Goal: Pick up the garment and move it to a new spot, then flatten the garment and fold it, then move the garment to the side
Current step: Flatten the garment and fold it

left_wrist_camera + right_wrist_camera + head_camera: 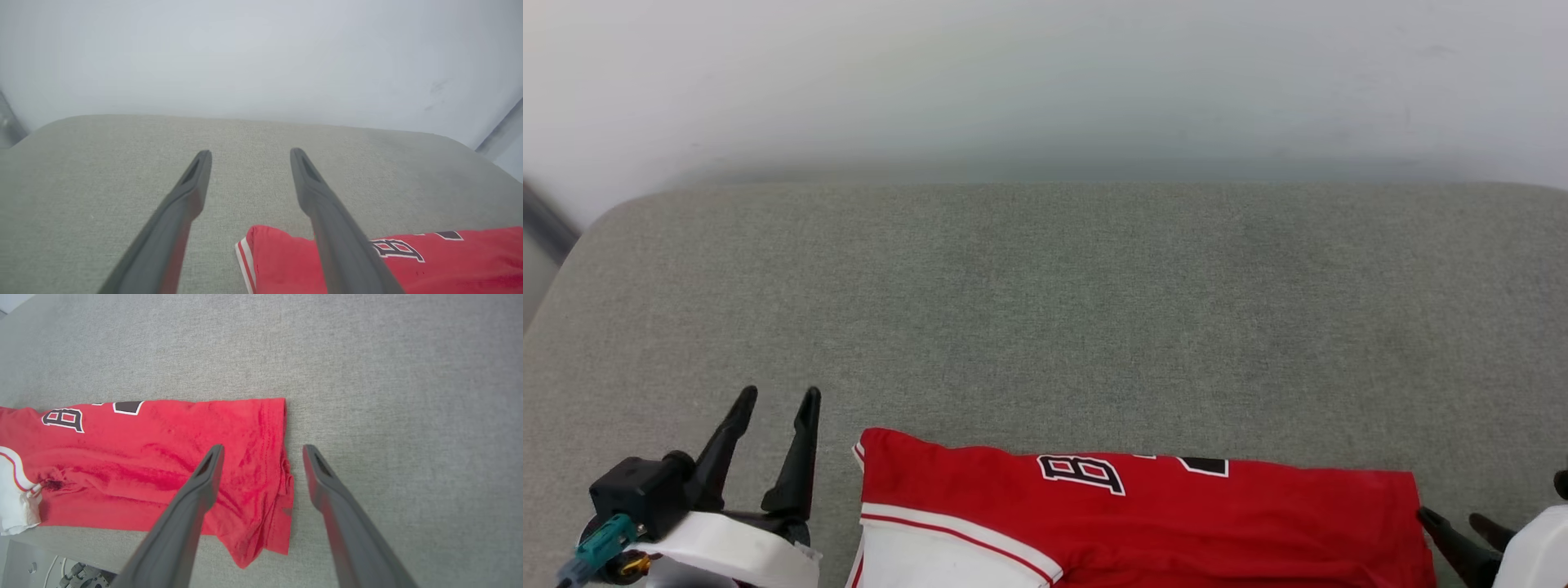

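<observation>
Garment [1176, 523] at near cushion [1045, 327] edge; left end effector [778, 394], right end effector [1447, 516] both splayed

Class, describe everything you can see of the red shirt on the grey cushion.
The garment is a red shirt of thin, soft-looking fabric, with a white sleeve trimmed in red stripes and black, white-edged letters. It lies folded into a long band, creased near the hem, flat on the grey cushion by its near edge. The right gripper is open above the hem, not gripping.
</observation>
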